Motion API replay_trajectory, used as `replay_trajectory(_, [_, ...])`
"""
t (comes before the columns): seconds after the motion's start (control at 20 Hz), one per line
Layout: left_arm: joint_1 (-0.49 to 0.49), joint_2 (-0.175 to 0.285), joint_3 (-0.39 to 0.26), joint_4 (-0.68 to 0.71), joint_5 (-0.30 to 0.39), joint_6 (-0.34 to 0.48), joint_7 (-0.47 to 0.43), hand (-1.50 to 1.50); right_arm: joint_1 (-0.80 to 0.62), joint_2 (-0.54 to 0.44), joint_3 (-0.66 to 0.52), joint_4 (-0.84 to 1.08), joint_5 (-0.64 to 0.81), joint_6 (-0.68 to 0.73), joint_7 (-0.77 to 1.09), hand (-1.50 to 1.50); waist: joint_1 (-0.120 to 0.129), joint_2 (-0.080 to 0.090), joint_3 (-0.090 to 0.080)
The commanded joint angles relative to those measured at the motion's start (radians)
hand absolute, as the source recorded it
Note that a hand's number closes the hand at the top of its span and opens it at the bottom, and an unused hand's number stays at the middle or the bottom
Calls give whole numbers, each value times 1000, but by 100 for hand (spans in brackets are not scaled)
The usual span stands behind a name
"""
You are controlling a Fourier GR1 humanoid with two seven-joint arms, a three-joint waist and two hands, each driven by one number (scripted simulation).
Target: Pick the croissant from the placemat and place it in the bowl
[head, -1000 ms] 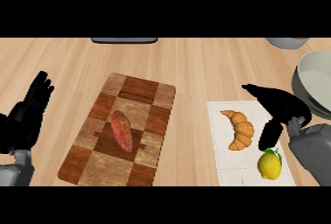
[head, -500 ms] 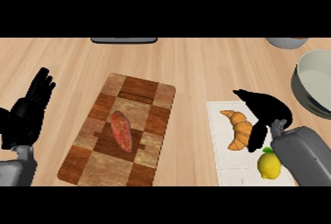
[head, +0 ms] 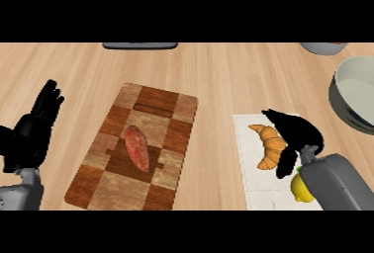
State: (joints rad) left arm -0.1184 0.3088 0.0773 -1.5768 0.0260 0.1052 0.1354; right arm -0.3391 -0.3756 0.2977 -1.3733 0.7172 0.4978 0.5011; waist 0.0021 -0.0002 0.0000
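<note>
Right hand [head: 294,134] has shifted left and toward the near edge of the table since the earlier frames. It was out by the right side of the mat and is now against the croissant's right flank. Left hand: no change noted.

- Light wooden table [head: 219,74] carries everything.
- Golden-brown curved croissant [head: 267,146]: lies flat on the far half of the white rectangular placemat [head: 252,185], toward the right edge of the table. Not lifted.
- Right hand fingers [head: 285,167]: spread, arched in a C. One black tip points past the croissant's far end, another hangs down by its near end, so the pastry sits alongside the span between them. Cannot tell whether they touch it. No closing round it seen.
- Small yellow lemon [head: 300,189]: on the same placemat, on the near side of the croissant, partly hidden by the grey right forearm.
- Large pale grey round bowl [head: 342,106]: at the right edge of the table, cut off by the view. It sits apart from the placemat, farther right and farther back than the right hand. Nothing seen inside.
- Brown checkered wooden cutting board [head: 157,106]: left of the placemat, set at a slant.
- Reddish elongated vegetable [head: 136,148]: lying on the board's middle.
- Left hand [head: 33,136]: at the left edge of the table, resting, fingers straight and close together, pointing toward the far edge. Holds nothing.
- Dark flat object [head: 140,45]: at the far edge.
- Grey vessel [head: 321,48]: at the far right corner. Both are cut off.
</note>
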Motion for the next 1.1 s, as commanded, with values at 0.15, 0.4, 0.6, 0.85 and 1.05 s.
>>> replay_trajectory(0.15, [-81,-23,22,35,-15,-24,50,0,54,52,-14,18,93,-20,-30,-150,-4,0,0])
replay_trajectory(0.4, [-18,0,70,36,1,-73,-21,0,-20,113,-51,192,88,-32,-116,150,2,1,0])
replay_trajectory(0.6, [-59,-46,41,90,-35,-32,-32,0,-81,121,-60,294,111,-94,-214,150,4,3,0])
replay_trajectory(0.85, [-5,-53,16,-55,-40,-32,66,0,-81,106,-66,323,142,-116,-257,150,8,0,1])
replay_trajectory(1.05, [-55,-71,22,21,-71,-8,21,0,-122,141,-97,355,185,-208,-238,150,4,1,0])
